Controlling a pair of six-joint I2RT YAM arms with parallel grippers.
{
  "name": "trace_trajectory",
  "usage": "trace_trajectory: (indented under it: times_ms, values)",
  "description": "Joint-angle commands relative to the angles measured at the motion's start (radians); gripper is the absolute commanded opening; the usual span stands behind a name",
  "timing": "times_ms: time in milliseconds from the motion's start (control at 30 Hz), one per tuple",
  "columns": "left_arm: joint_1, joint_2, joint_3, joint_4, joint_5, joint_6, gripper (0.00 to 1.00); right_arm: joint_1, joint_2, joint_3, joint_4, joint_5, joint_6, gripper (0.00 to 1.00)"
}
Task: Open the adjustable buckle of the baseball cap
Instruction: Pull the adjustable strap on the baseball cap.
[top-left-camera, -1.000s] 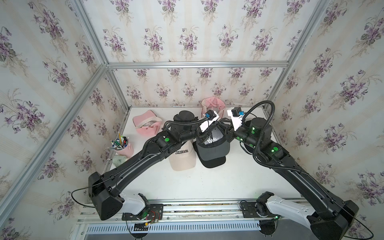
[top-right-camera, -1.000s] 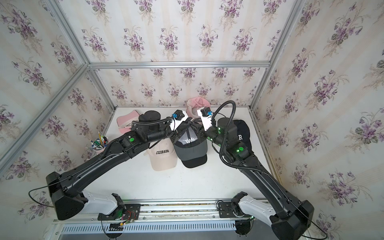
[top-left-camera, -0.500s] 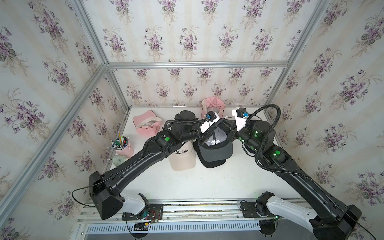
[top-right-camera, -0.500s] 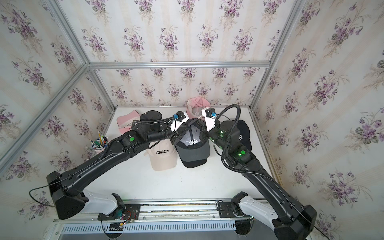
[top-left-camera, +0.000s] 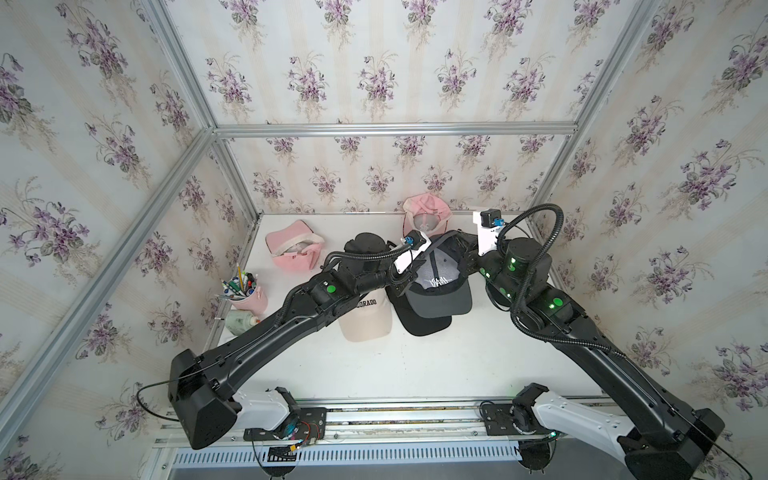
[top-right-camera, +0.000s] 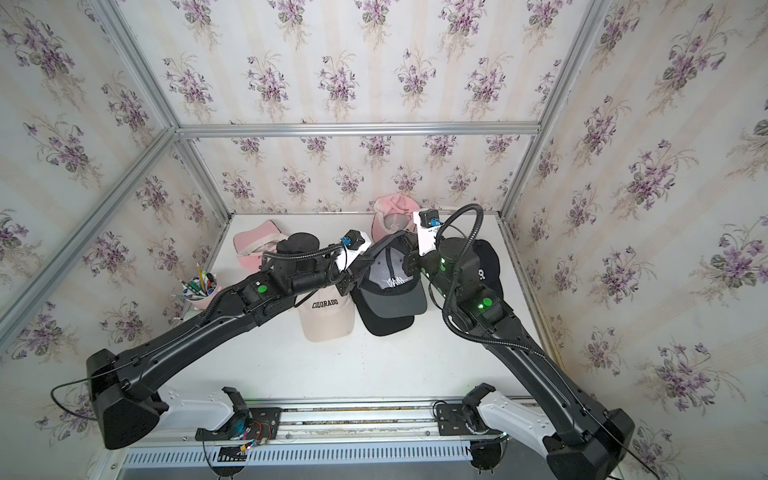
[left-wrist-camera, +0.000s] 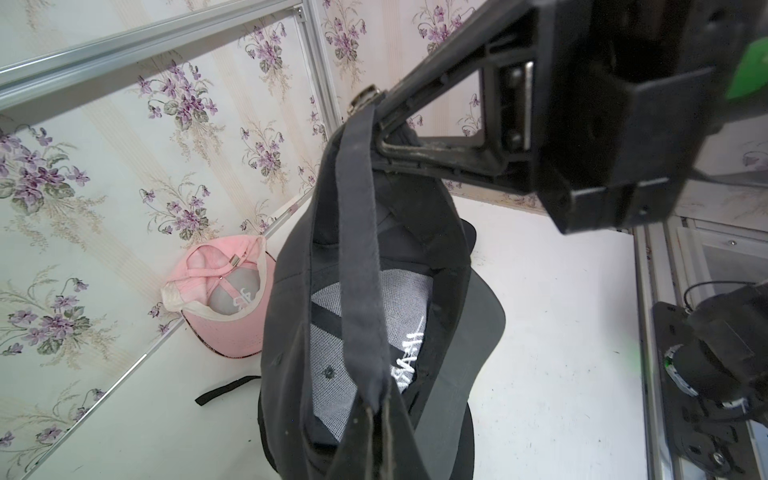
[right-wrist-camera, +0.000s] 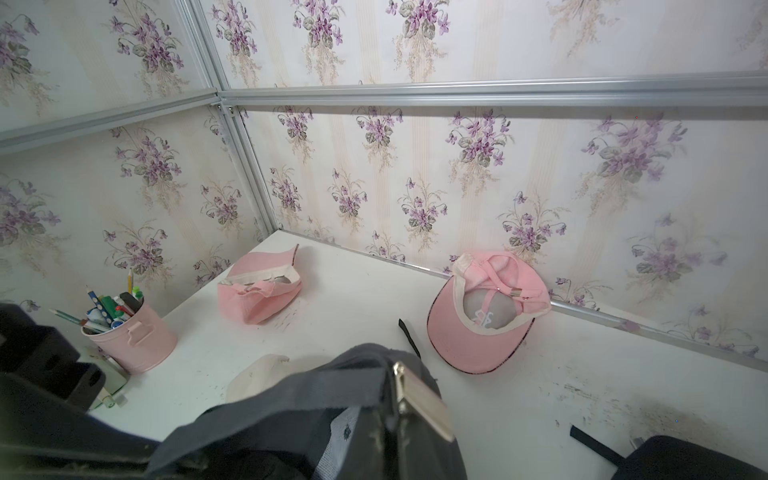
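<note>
So both are clamped shut on the strap (left-wrist-camera: 357, 249) of the grey cap (top-left-camera: 440, 291): left gripper (top-right-camera: 361, 266) at one end, right gripper (left-wrist-camera: 380, 120) right beside the metal buckle (right-wrist-camera: 419, 403). Cap hangs between them over the worktop (top-left-camera: 415, 365), pink cap (top-left-camera: 428, 208) behind it.

On the white desk (top-left-camera: 415, 374) we see one pink cap (top-left-camera: 293, 249) lying inside-up toward the left, and a second pink cap (top-left-camera: 428, 212) against the back wall. A beige COLORADO cap (top-right-camera: 328, 318) lies just beside a black cap (top-right-camera: 386, 322). At the left edge stands a pink pen cup (top-left-camera: 249, 295), with a bottle (top-left-camera: 239, 322) lying beside it. Floral wallpaper (top-left-camera: 374, 62) covers the walls.
</note>
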Motion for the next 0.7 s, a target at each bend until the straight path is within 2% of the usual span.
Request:
trace_trajectory:
  times_ms: [0,333,400,467,500,667]
  values:
    - [0.002,0.031,0.049,0.042,-0.077,-0.039,0.00,-0.001,0.014,0.027,-0.022,0.045,0.032,0.00]
    - [0.007,0.008,-0.028,0.155,-0.128,-0.155,0.03,-0.003,0.020,0.048,-0.056,0.129,0.100,0.00]
    - [0.007,0.021,-0.020,0.167,-0.128,-0.175,0.05,-0.003,0.026,0.057,-0.062,0.141,0.115,0.00]
    - [0.008,0.034,-0.009,0.166,-0.178,-0.205,0.14,-0.006,0.032,0.068,-0.073,0.154,0.129,0.00]
    - [0.014,0.037,-0.008,0.165,-0.183,-0.217,0.13,-0.007,0.034,0.075,-0.079,0.156,0.135,0.00]
    - [0.030,0.035,-0.022,0.189,-0.138,-0.243,0.13,-0.014,0.034,0.085,-0.088,0.164,0.167,0.00]
